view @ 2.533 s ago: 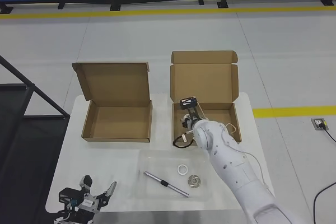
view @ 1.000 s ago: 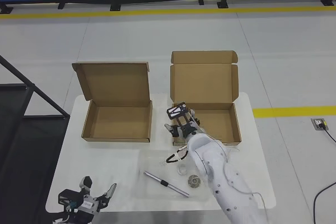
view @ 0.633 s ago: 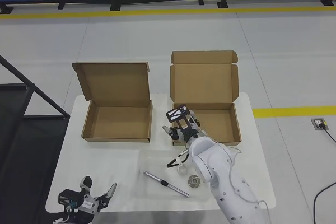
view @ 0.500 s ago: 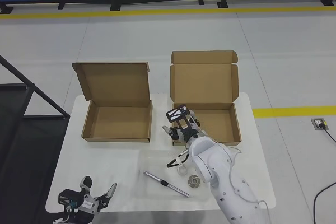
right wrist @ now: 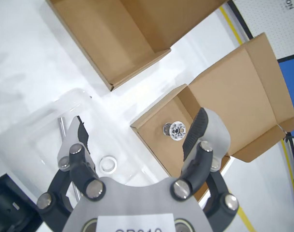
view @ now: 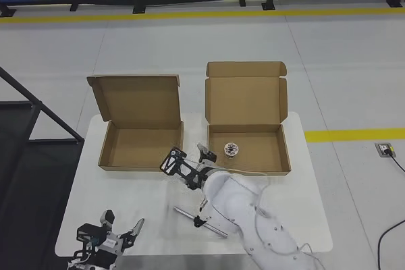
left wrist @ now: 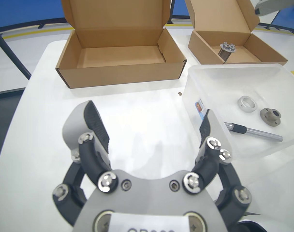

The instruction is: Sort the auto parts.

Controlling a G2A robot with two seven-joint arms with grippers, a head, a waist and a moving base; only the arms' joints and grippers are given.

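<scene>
While the left gripper [left wrist: 147, 119] is hovering over the near left part of the white table [view: 121, 196] with its jaws spread wide and gripping nothing, the right gripper [right wrist: 139, 118] is hanging above the gap between the two cardboard boxes, just beyond the far edge of the clear tray [left wrist: 236, 69], its jaws likewise gaping and empty. A toothed metal hub [view: 231, 148] is resting in the right box [view: 266, 154], toward that box's left wall, and the left box [view: 142, 145] is sitting open just beside it. Inside the tray, a pale ring [left wrist: 246, 102] and a flanged bushing [left wrist: 270, 116] are lying close together, while a slim metal rod [left wrist: 253, 131] is lying on the side nearer the robot.
</scene>
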